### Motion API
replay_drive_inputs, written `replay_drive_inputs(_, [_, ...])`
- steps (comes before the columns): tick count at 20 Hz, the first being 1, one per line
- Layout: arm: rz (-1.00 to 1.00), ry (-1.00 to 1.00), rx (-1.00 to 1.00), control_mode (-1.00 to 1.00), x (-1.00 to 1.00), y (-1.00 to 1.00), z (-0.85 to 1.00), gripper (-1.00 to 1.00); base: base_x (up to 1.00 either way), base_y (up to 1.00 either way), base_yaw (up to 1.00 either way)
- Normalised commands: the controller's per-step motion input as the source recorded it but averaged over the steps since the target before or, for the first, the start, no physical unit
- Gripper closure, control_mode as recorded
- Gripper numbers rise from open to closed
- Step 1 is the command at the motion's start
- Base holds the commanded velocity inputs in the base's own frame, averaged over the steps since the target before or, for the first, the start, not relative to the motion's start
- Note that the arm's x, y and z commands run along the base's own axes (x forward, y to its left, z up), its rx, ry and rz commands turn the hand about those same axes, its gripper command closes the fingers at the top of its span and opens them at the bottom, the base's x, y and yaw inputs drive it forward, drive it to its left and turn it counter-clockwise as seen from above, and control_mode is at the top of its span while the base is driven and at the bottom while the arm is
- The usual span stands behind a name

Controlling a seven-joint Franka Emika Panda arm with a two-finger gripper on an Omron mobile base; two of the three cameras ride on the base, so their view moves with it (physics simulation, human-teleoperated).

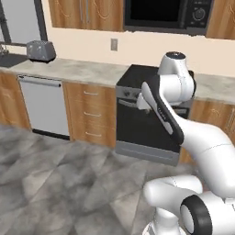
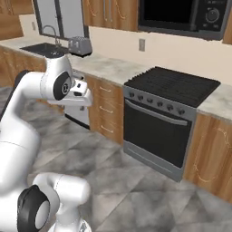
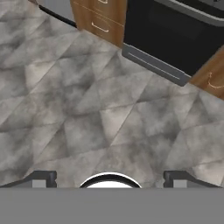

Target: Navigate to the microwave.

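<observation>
One microwave [image 2: 183, 16]. One stove range [image 2: 166, 120]. One toaster [image 1: 41, 50]. One sink [image 2: 41, 49] with one faucet [image 2: 50, 32]. One dishwasher [image 1: 45, 105]. One wall outlet [image 1: 114, 44]. Three drawers [image 1: 92, 113] stacked beside the range.

You are looking at a black stove range [image 2: 170, 118] with a knob row sitting between wooden drawer cabinets [image 1: 90, 113]. A pale speckled stone countertop [image 2: 108, 67] is running along the wall, carrying a silver toaster [image 1: 40, 50] near a dark sink [image 2: 41, 49]. A stainless dishwasher front [image 1: 44, 106] is standing below. Grey marbled floor tiles [image 3: 78, 109] are spreading underneath.
</observation>
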Motion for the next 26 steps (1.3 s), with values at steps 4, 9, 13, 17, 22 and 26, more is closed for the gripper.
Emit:
replay_drive_inputs(4, [0.0,0.0,0.0,1.0,0.0,0.0,0.0,-1.0,1.0,-0.12,-0.36])
replay_drive_inputs(9, [0.0,0.0,0.0,1.0,0.0,0.0,0.0,-1.0,1.0,0.0,-0.29])
replay_drive_inputs(13, [0.0,0.0,0.0,1.0,0.0,0.0,0.0,-1.0,1.0,0.0,-0.27])
replay_drive_inputs(17, [0.0,0.0,0.0,1.0,0.0,0.0,0.0,-1.0,1.0,0.11,-0.29])
replay_drive_inputs(22, [0.0,0.0,0.0,1.0,0.0,0.0,0.0,-1.0,0.96,0.45,-0.29])
replay_drive_inputs(26, [0.0,0.0,0.0,1.0,0.0,0.0,0.0,-1.0,0.85,0.43,-0.28])
